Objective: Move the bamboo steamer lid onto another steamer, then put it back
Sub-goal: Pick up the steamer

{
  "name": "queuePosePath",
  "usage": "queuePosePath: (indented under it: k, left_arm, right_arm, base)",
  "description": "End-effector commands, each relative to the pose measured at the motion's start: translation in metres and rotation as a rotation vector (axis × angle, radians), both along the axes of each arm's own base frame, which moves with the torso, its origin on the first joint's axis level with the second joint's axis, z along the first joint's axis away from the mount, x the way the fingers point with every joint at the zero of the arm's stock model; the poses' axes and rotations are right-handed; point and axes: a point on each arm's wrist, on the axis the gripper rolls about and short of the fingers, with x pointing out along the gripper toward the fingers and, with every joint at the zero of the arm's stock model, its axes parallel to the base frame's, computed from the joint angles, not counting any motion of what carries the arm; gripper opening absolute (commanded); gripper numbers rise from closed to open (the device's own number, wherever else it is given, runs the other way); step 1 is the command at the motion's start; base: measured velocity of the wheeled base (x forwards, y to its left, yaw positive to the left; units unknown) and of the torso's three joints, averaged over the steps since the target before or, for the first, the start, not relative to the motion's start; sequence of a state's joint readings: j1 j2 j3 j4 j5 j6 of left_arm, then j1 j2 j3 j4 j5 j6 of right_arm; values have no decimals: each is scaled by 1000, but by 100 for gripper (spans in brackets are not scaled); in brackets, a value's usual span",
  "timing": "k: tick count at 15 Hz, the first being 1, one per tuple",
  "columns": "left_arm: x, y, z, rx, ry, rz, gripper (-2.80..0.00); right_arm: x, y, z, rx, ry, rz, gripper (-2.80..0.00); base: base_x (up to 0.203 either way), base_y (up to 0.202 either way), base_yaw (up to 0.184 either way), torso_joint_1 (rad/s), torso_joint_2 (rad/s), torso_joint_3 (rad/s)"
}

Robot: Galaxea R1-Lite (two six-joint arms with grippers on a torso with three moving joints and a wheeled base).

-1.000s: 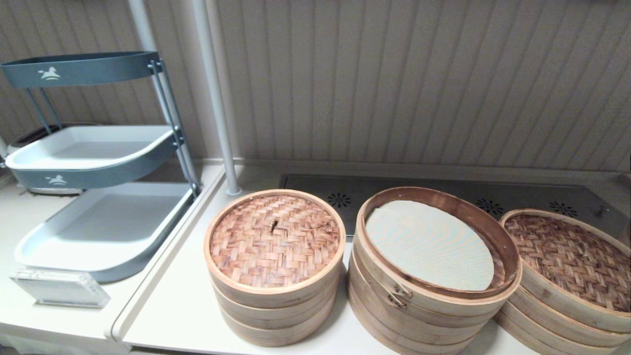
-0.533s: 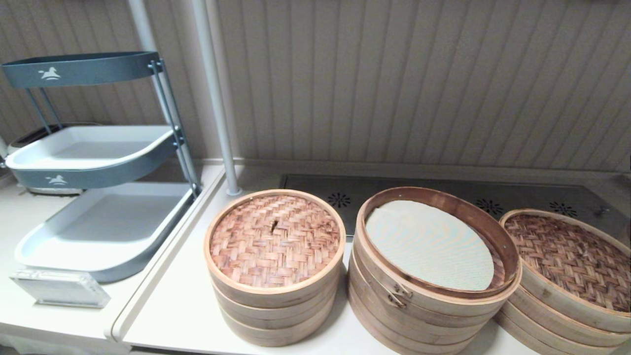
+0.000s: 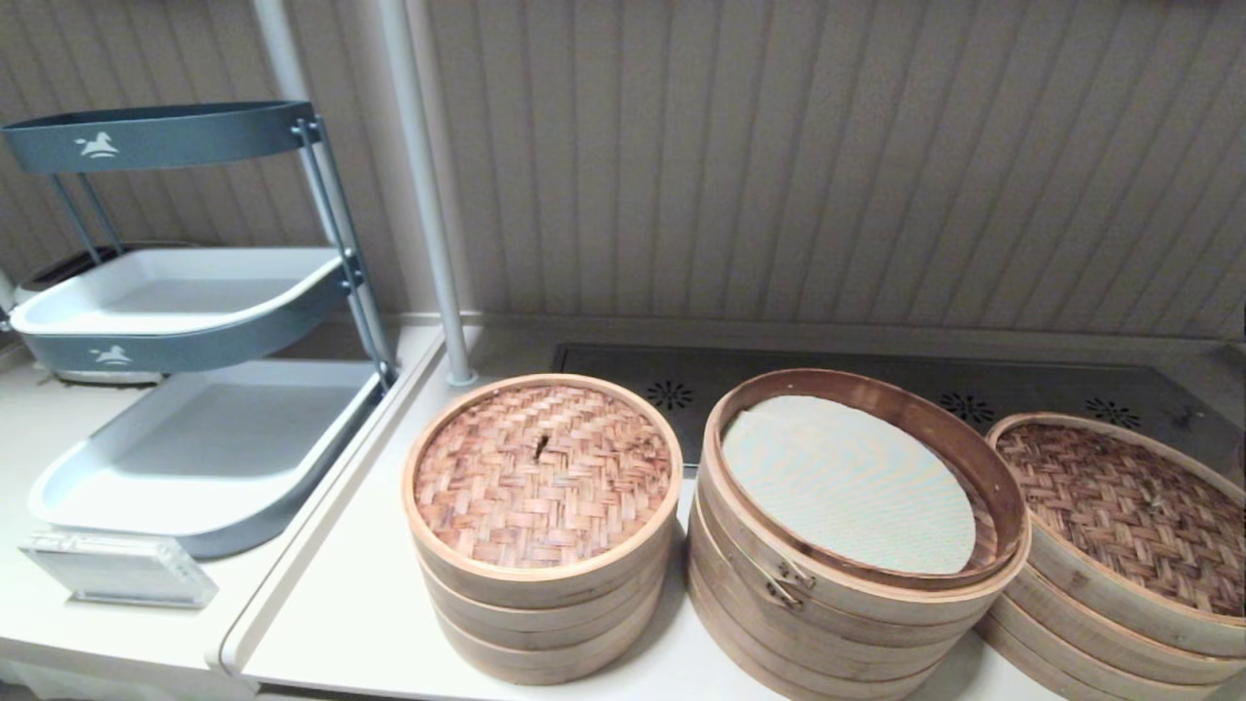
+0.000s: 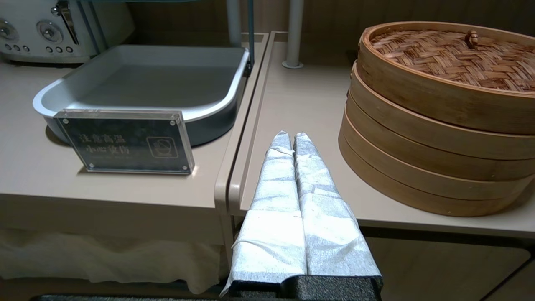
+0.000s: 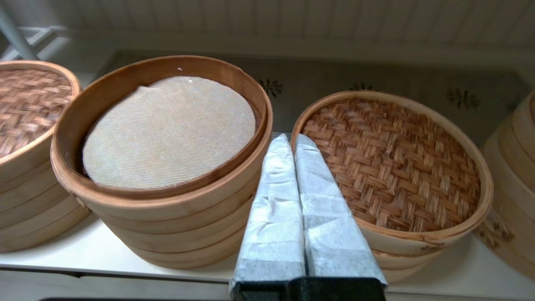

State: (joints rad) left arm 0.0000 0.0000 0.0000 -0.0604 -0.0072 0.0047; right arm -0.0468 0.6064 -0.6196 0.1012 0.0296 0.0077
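The bamboo steamer lid (image 3: 1129, 506), wide with a tall pale rim and a woven top, lies on the low wide steamer stack (image 3: 1081, 633) at the right. Whatever lies under it is hidden. The taller middle stack (image 3: 847, 623), with a metal clasp (image 3: 790, 582), stands uncovered and shows a pale mesh liner (image 3: 847, 482). My right gripper (image 5: 291, 137) is shut and empty at the counter's front edge, between the middle stack and the lid (image 5: 393, 159). My left gripper (image 4: 288, 134) is shut and empty, low by the front edge, left of the narrow stack (image 4: 439, 125). Neither gripper shows in the head view.
The narrower three-tier stack (image 3: 540, 477) with its own smaller lid stands at the left. Beyond it are a pole (image 3: 423, 195), a grey tiered tray rack (image 3: 195, 448) and an acrylic sign (image 3: 117, 570). Another bamboo stack (image 5: 518, 188) stands at the far right.
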Motion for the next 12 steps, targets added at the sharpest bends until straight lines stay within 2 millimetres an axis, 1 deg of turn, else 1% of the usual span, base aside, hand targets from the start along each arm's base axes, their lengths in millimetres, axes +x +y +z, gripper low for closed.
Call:
queuePosePath:
  k: [1,2,4,6,8,9,11,12]
  left_arm:
    - [2,0,-7,0,22,0,-280]
    - [2,0,-7,0,22,1,-280]
    - [2,0,-7,0,21,1,-280]
    - [2,0,-7,0,22,0,-280]
    - [2,0,-7,0,22,1,-280]
    - [2,0,-7,0,22,0,-280]
    - [2,0,-7,0,22,0,-280]
    - [2,0,-7,0,22,0,-280]
  right_arm:
    - [42,-3,18,54,156,-28,-280]
    - [48,-4,20,88,198,-47,-280]
    - [73,-11,21,124,286,-123,-280]
    - [98,-27,19,155,358,-234,-280]
    - [117,-45,16,186,402,-331,-280]
    - [123,-51,15,196,416,-358,-280]
    - [126,-55,16,202,416,-376,-280]
    - [132,-60,13,211,433,-397,-280]
  base:
    - [0,0,0,0,0,0]
    - [0,0,0,0,0,0]
    - [0,0,0,0,0,0]
    - [0,0,0,0,0,0]
    - [0,0,0,0,0,0]
    - [0,0,0,0,0,0]
    - [0,0,0,0,0,0]
    - [0,0,0,0,0,0]
